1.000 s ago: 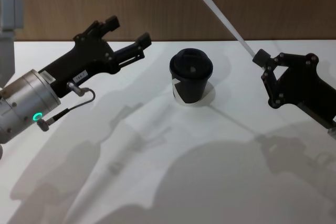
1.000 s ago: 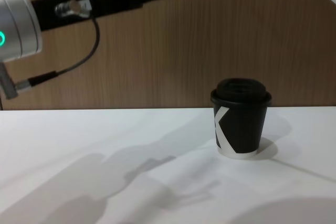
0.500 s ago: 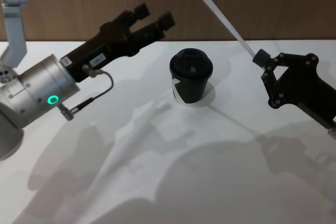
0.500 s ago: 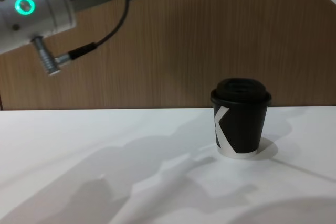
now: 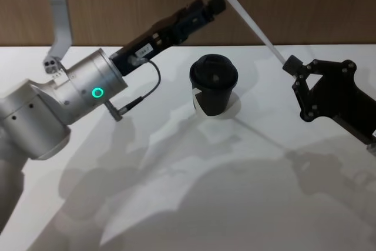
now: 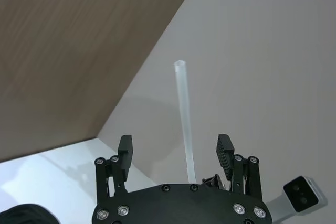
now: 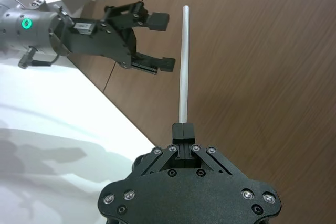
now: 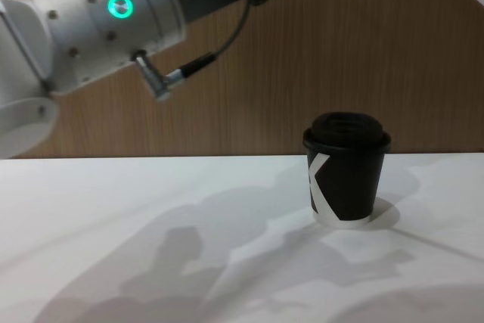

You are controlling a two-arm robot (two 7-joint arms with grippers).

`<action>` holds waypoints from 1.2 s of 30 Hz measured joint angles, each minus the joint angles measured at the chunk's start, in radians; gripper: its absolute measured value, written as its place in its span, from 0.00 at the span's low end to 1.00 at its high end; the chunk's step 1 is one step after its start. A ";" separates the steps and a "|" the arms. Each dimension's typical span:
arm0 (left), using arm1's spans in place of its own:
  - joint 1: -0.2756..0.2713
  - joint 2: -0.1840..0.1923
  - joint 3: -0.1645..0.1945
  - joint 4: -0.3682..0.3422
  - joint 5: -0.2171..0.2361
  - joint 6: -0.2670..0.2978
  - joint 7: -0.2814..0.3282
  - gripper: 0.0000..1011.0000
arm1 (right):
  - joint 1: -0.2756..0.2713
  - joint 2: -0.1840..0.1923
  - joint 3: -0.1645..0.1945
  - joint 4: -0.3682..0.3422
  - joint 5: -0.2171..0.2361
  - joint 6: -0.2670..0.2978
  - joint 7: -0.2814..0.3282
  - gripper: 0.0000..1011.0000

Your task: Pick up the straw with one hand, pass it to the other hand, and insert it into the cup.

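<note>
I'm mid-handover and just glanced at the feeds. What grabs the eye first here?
The white straw stands out most. It slants up from the shut right gripper, which holds its lower end above the right side of the table. The open left gripper hovers close to the straw's upper part without gripping it. Between the two arms, the lidded black cup stands upright on the table.
</note>
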 joint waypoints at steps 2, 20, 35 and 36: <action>-0.014 -0.015 0.007 0.026 -0.013 0.006 -0.007 0.99 | 0.000 0.000 0.000 0.000 0.000 0.000 0.000 0.00; -0.083 -0.086 0.042 0.169 -0.094 0.023 -0.105 0.99 | 0.000 0.000 0.000 0.000 0.000 0.000 0.000 0.00; -0.098 -0.093 0.056 0.211 -0.163 0.044 -0.258 0.99 | 0.000 0.000 0.000 0.000 0.000 0.000 0.000 0.00; -0.098 -0.092 0.056 0.211 -0.165 0.045 -0.263 0.99 | 0.000 0.000 0.000 0.000 0.000 0.000 0.000 0.00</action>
